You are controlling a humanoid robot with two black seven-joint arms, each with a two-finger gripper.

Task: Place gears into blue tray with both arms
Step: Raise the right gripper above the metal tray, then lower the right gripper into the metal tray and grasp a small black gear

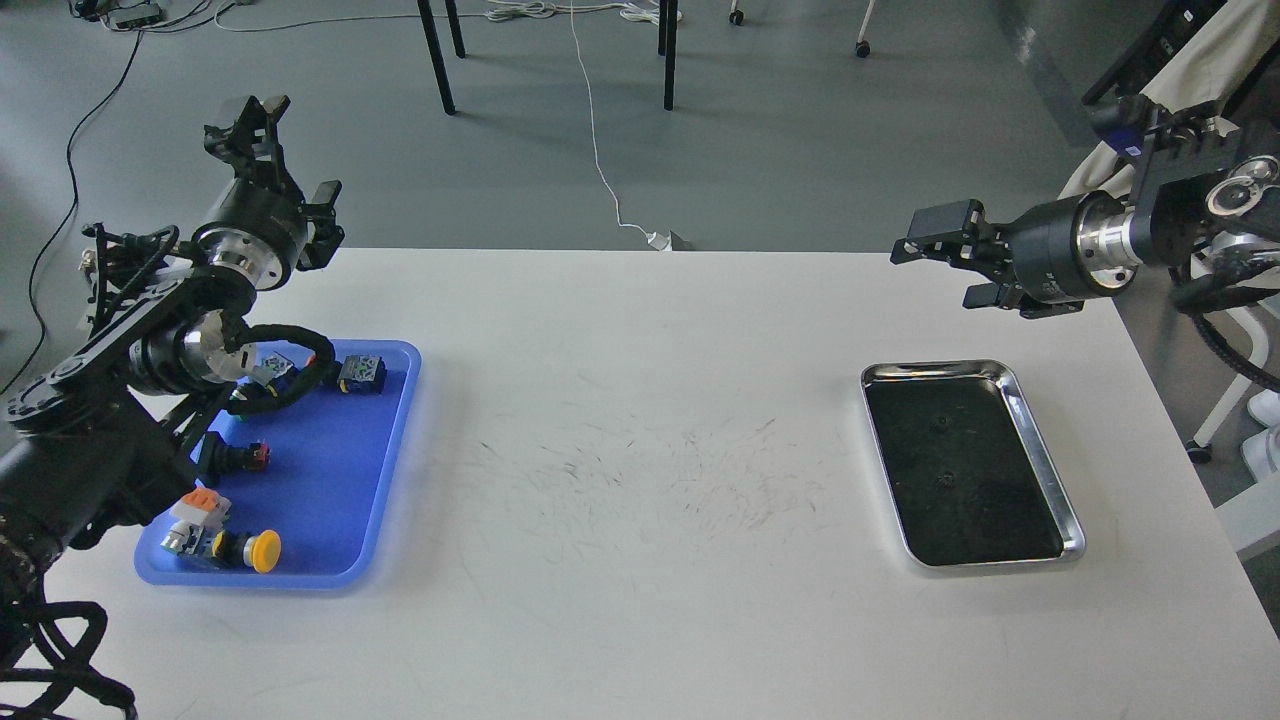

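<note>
Looking down from the head view, two gears appear as tiny dark rings on the mirror-dark bottom of the steel tray, one near the tray's middle top and one lower down; both are faint and their teeth cannot be made out. They lie in the steel tray below and slightly left of the right gripper, well apart from it. The right gripper hangs above the table's far right edge, pointing left, fingers spread apart with nothing between them.

The blue tray sits at the table's left side, bright blue with rounded corners and a low rim. It holds push-button switches: a yellow-capped switch near the front edge, a red-capped switch mid-tray, and a dark switch near the back corner. No gear can be made out in it.

The left gripper is raised above the tray's far left corner, pointing up and away. Its fingers stand wide apart, empty, touching nothing. The left arm covers part of the tray's left side.
</note>
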